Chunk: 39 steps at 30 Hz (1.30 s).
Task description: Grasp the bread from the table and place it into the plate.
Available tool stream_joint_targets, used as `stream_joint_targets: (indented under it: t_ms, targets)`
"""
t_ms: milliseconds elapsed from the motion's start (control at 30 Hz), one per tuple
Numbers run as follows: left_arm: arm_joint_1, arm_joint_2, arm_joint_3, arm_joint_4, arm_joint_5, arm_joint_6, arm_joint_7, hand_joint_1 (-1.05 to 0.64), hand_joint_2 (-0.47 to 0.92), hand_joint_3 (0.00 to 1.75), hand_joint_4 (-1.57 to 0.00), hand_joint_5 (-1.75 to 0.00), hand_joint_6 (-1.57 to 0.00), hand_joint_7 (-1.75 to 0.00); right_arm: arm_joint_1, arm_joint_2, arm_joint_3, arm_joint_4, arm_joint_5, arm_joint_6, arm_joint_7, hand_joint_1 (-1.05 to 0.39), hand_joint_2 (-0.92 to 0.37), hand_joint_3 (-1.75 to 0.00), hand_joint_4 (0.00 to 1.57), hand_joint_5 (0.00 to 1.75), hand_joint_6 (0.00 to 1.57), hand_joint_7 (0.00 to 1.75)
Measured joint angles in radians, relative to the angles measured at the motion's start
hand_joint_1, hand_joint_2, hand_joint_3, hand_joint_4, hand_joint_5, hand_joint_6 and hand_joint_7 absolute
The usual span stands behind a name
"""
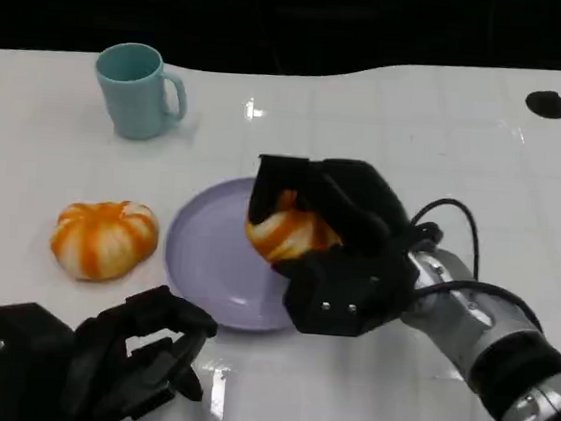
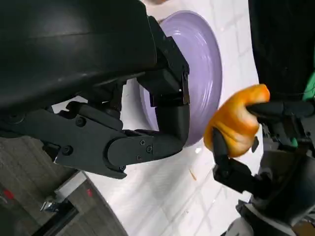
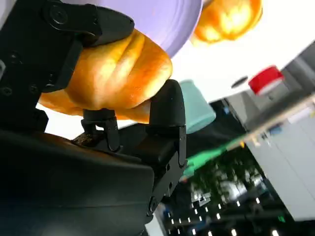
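My right hand grips an orange-and-white bread roll and holds it over the right part of the lavender plate. The right wrist view shows the roll squeezed between black fingers, with the plate behind it. In the left wrist view the same roll hangs in the right hand just off the plate's rim. A second striped roll lies on the table left of the plate. My left hand hovers near the front edge, fingers curled, holding nothing.
A teal mug stands at the back left of the white table. A small black round mark sits at the far right. The table's front edge lies just under my left hand.
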Motion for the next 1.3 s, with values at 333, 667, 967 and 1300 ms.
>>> stream_joint_targets:
  t_ms: [333,667,967,1300]
  targets:
    - [0.008,0.000,-0.007,-0.007,0.000,-0.011,0.000,-0.44,0.92,0.44,-0.60,-1.73,-0.64,-1.28,-0.034,0.021,0.045,0.043,-0.026,0.111,0.111,-0.56,-0.91,-0.22,0.05,0.34,0.30,0.00]
    - [0.008,0.001,-0.010,-0.008,0.000,-0.014,0.000,-0.45,0.92,0.44,-0.60,-1.73,-0.65,-1.27,-0.024,-0.032,0.074,-0.098,-0.026,0.214,0.277,-0.72,-0.92,-0.33,0.03,0.25,0.21,0.01]
    - [0.009,0.000,-0.017,-0.025,0.001,-0.012,0.000,-0.44,0.92,0.46,-0.61,-1.75,-0.65,-1.30,0.207,-0.123,-0.025,-0.498,0.136,0.288,0.446,-0.59,-0.92,-0.29,0.19,0.38,0.31,0.05]
    - [0.008,-0.003,-0.020,-0.028,0.001,-0.011,0.002,-0.44,0.92,0.46,-0.61,-1.75,-0.63,-1.32,0.515,-0.182,-0.168,-0.893,0.358,0.356,0.522,-0.44,-0.92,-0.22,0.26,0.82,0.51,0.12]
